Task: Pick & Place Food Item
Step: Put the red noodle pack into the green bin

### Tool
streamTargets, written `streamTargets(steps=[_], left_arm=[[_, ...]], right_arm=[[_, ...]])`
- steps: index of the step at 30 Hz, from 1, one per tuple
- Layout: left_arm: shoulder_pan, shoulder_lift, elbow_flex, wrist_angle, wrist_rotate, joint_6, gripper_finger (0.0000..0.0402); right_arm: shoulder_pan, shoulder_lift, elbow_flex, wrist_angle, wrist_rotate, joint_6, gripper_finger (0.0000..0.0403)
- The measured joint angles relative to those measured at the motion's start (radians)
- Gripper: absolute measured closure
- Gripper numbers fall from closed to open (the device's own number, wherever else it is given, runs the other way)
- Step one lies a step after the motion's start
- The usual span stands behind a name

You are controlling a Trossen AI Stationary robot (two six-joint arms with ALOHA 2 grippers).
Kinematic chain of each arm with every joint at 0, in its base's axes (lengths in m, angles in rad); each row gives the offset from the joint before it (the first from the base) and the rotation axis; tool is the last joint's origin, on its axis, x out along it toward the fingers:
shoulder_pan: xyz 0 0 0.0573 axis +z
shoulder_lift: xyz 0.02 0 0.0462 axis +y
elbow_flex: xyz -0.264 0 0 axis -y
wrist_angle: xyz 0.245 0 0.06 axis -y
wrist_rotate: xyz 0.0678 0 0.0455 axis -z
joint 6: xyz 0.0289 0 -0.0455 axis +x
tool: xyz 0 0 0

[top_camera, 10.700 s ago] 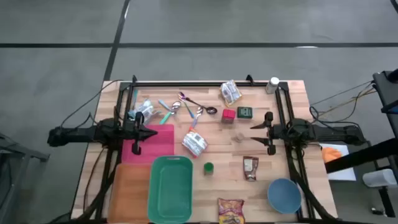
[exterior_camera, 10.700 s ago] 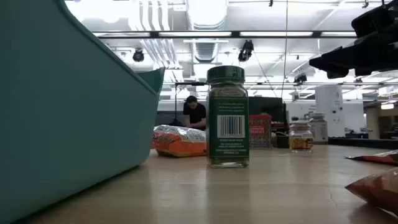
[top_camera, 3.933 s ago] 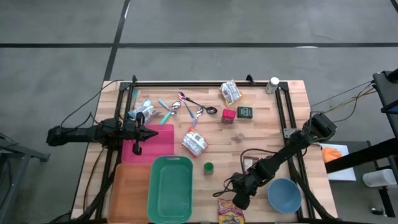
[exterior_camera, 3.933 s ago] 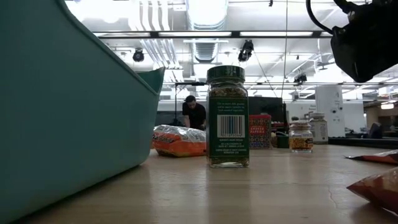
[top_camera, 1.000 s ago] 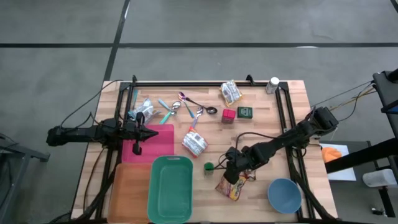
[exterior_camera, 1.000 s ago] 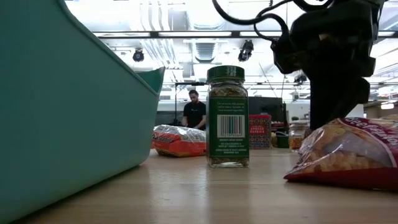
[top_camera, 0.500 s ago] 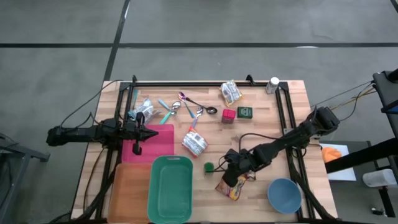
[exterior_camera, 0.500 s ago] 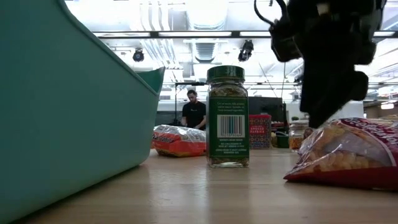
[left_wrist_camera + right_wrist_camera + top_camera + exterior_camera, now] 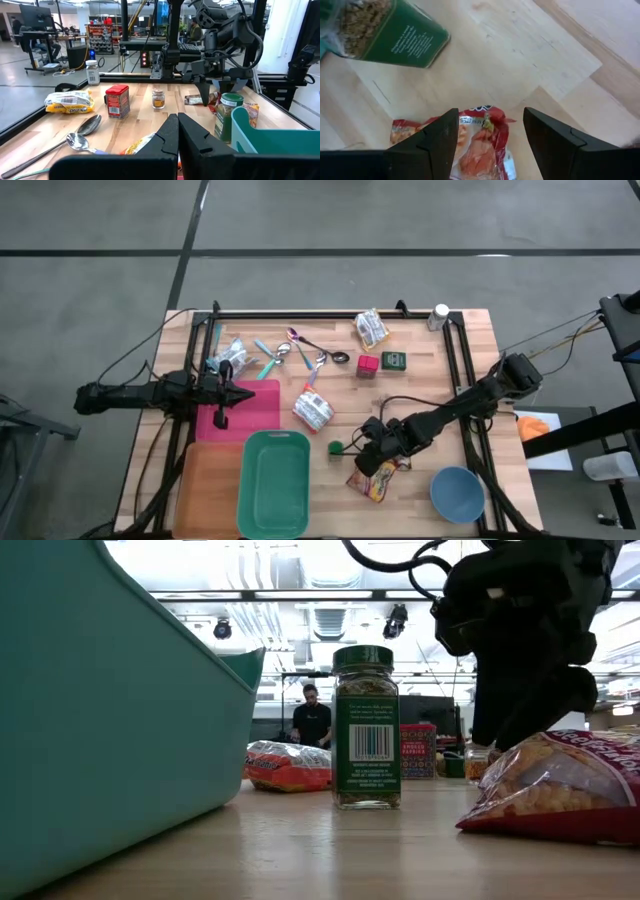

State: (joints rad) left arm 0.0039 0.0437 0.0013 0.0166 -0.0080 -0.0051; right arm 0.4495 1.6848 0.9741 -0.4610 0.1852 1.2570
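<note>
The snack bag [image 9: 378,478] lies flat on the table [image 9: 470,370], between the green tray [image 9: 273,483] and the blue bowl [image 9: 457,492], near the table's front edge. In the low view the bag [image 9: 560,795] rests on the wood with its crinkled red and yellow face showing. In the right wrist view the bag's [image 9: 465,145] red end shows between the two dark fingers [image 9: 440,135], which stand apart on either side of it without pressing on it; whether they touch it I cannot tell.

The right pincer [image 9: 372,457] hangs just over the bag's upper end, tilted downward, its fingers spread. Just beside it stands the green-capped spice jar [image 9: 337,448], upright; the low view shows the jar [image 9: 366,727] with its barcode label turned to the camera, and the dark right arm [image 9: 525,630] behind the bag.

The orange tray [image 9: 205,490] lies beside the green one, and a pink mat [image 9: 255,405] lies above them. A foil packet [image 9: 313,411] sits near the table's middle. Farther back lie spoons [image 9: 305,355], a red tin [image 9: 367,365], a dark tin [image 9: 394,360], another packet [image 9: 370,328] and a small bottle [image 9: 440,313].

The left pincer [image 9: 222,392] waits at the table's left side over the mat, pointing level, its fingers [image 9: 167,135] pressed together.

A person [image 9: 311,720] stands in the room behind.
</note>
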Motion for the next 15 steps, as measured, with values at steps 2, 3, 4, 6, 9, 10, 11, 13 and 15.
streamTargets(steps=[2,3,4,6,9,10,11,13,15], left_arm=[[0.000,0.000,0.000,0.000,0.000,0.000,0.0401],[0.000,0.000,0.000,0.000,0.000,0.000,0.0401],[0.000,0.000,0.000,0.000,0.000,0.000,0.0401],[0.000,0.000,0.000,0.000,0.000,0.000,0.0401],[0.000,0.000,0.000,0.000,0.000,0.000,0.0401],[0.000,0.000,0.000,0.000,0.000,0.000,0.0401],[0.000,0.000,0.000,0.000,0.000,0.000,0.0401],[0.000,0.000,0.000,0.000,0.000,0.000,0.0401],[0.000,0.000,0.000,0.000,0.000,0.000,0.0401]], right_arm=[[0.000,0.008,0.000,0.010,-0.001,0.000,0.0183],[0.003,0.015,0.000,0.011,-0.003,0.000,0.0183],[0.004,0.023,0.000,0.014,-0.006,0.001,0.0183],[0.008,0.040,0.000,0.024,-0.026,0.009,0.0183],[0.014,0.061,0.001,0.026,-0.032,0.023,0.0183],[0.015,0.063,0.001,0.025,-0.032,0.024,0.0183],[0.015,0.063,0.001,0.026,-0.032,0.026,0.0183],[0.016,0.063,0.002,0.030,-0.033,0.026,0.0183],[0.017,0.063,0.002,0.027,-0.034,0.027,0.0185]])
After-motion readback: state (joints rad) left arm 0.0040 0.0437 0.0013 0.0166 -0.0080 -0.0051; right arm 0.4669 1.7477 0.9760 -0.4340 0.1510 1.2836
